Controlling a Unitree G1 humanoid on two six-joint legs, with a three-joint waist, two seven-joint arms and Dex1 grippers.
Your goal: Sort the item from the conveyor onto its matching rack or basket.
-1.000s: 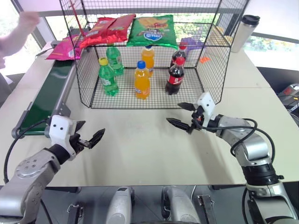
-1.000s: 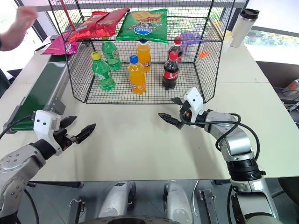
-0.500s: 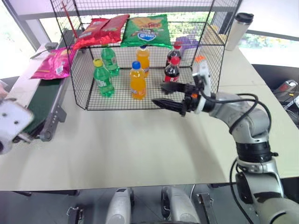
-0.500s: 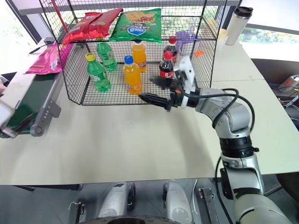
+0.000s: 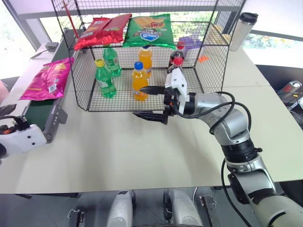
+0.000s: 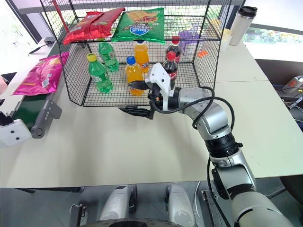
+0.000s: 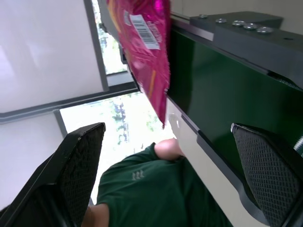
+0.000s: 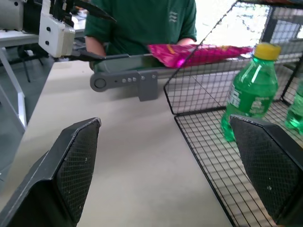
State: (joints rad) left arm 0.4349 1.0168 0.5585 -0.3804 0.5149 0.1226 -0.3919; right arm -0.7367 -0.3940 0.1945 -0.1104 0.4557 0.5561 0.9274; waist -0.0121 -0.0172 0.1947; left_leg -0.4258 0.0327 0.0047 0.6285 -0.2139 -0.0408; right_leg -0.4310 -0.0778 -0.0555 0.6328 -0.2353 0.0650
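Pink crisp bag (image 5: 46, 79) lies flat on the conveyor (image 5: 35, 112), just beside the rack (image 5: 142, 52). I see my right gripper (image 5: 150, 102) before the rack, fingers spread wide, empty; left gripper (image 7: 165, 175) likewise near the conveyor's end.

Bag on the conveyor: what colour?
Shiny magenta-pink bag with yellow chip print and a white barcode patch; clearest in the left eye view.

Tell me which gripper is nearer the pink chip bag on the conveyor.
Left. The left gripper sits by the conveyor's near end, just short of the pink chip bag. The right gripper hangs across the table, in front of the wire rack.
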